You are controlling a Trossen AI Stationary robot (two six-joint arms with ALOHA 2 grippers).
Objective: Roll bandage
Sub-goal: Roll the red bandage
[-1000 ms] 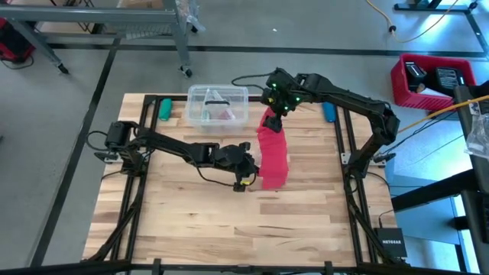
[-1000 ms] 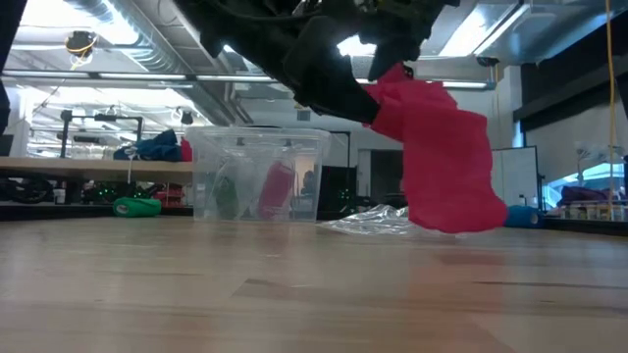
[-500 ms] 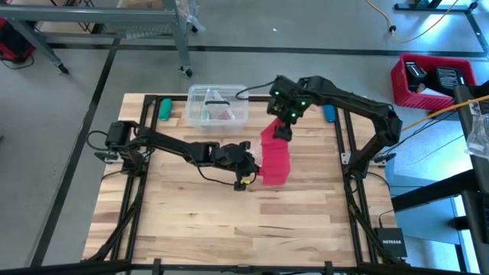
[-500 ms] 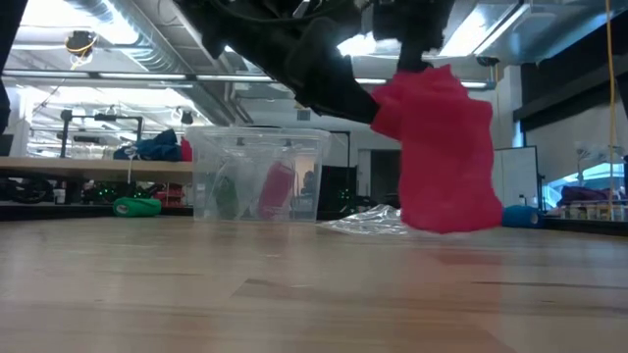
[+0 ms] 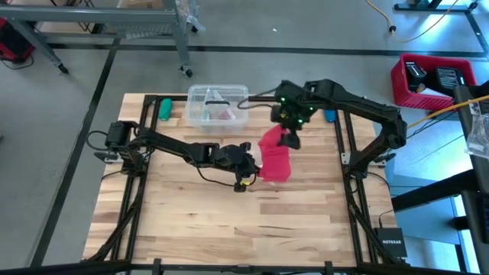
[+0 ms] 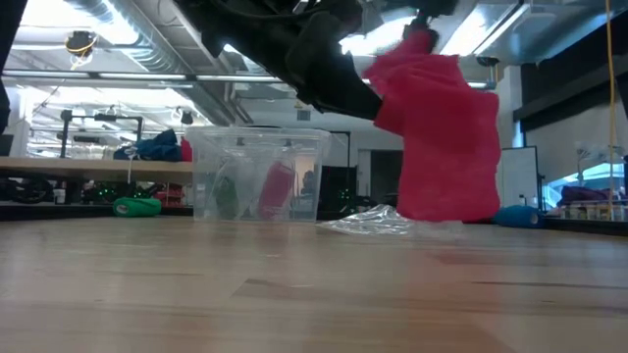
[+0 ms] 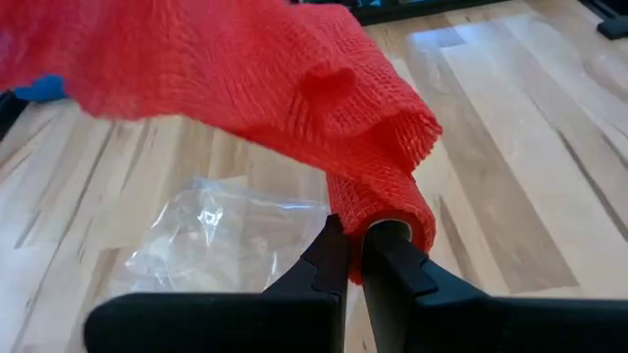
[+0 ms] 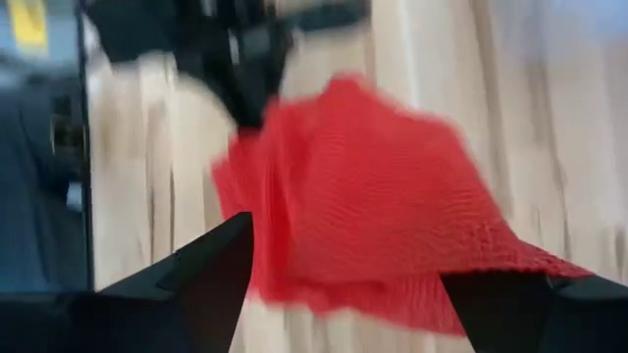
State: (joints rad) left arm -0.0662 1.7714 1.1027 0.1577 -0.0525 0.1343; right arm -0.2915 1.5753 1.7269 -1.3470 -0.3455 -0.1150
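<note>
- The bandage (image 5: 274, 158) hangs above the middle of the wooden counter (image 5: 191, 214), in front of the clear plastic box (image 5: 218, 105) and to that box's right; it is a loose red mesh strip, one end wound into a small roll (image 7: 383, 211), the rest draped upward in folds (image 6: 439, 137).
- The left gripper (image 5: 250, 163) reaches in from the box's left-front side; its two dark fingers (image 7: 329, 265) are closed tight on the rolled end, one finger inside the roll's core and one against the outside.
- The right gripper (image 5: 289, 137) sits just right of the box, at the strip's upper end; its fingers (image 8: 211, 265) stand wide apart with the red mesh (image 8: 363, 186) spread between them; whether they press on the cloth cannot be told.
- A crumpled clear wrapper (image 7: 211, 245) lies on the counter beneath the strip, in front of the box (image 6: 257, 175).
- Inside the box a red item (image 6: 278, 189) shows through the wall.
- A green object (image 5: 163, 108) lies just left of the box; a blue one (image 5: 329, 114) lies well to its right.
</note>
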